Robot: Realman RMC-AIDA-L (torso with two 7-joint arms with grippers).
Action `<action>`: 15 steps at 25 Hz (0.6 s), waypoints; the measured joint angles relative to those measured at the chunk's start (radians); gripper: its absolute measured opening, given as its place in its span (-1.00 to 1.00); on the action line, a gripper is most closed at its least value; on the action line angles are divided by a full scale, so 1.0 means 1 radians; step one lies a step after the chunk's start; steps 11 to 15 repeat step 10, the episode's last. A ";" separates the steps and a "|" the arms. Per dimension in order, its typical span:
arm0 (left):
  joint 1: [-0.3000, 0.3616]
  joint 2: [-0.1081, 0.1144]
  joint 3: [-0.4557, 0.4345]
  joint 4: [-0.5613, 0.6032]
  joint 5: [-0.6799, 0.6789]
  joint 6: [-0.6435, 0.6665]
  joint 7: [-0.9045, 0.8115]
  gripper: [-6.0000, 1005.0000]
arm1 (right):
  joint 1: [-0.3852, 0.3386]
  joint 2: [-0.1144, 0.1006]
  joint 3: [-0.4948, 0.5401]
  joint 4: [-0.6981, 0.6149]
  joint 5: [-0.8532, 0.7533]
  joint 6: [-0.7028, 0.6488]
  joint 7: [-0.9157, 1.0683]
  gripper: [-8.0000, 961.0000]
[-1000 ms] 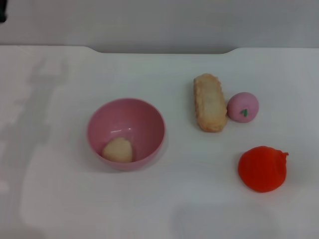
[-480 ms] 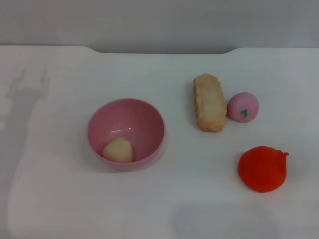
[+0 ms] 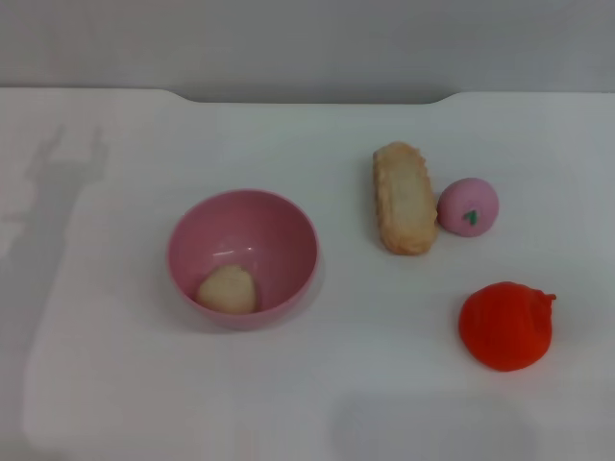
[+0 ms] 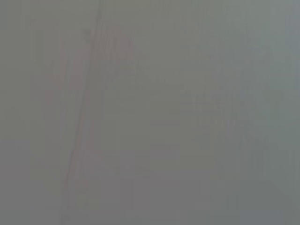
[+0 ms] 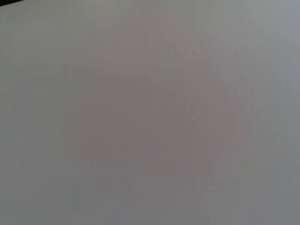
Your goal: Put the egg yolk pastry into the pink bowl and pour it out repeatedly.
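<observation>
A round, deep, glossy pink plastic bowl (image 3: 242,257) stands upright on the white counter (image 3: 115,384), left of the frame's centre in the head view. Inside it, low against the near-left part of its wall, lies the small round pale beige-cream egg yolk pastry (image 3: 228,289), matte and dough-like, resting on the bowl's floor.

To the right of centre, in the upper middle of the frame, a long golden-brown crusty bread piece (image 3: 404,197) lies lengthwise, running from far to near. Just beside its right edge, touching or nearly so, sits a small pink ball with a green mark (image 3: 468,206). Below these, toward the lower right of the frame and well apart from the bowl, rests a bright orange-red rounded object (image 3: 505,325) with a small point at its upper right.

A grey forked shadow falls across the counter at the upper left of the frame.

Neither the left gripper nor the right gripper appears in the head view, and both wrist views show only a plain pale grey surface; the left gripper's jaws are part open, but whether the right gripper's jaws are wide or narrow cannot be told.
</observation>
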 joint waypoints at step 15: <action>-0.021 0.006 0.040 0.047 0.001 -0.050 -0.059 0.09 | 0.036 -0.003 0.002 0.040 0.001 0.004 -0.011 0.24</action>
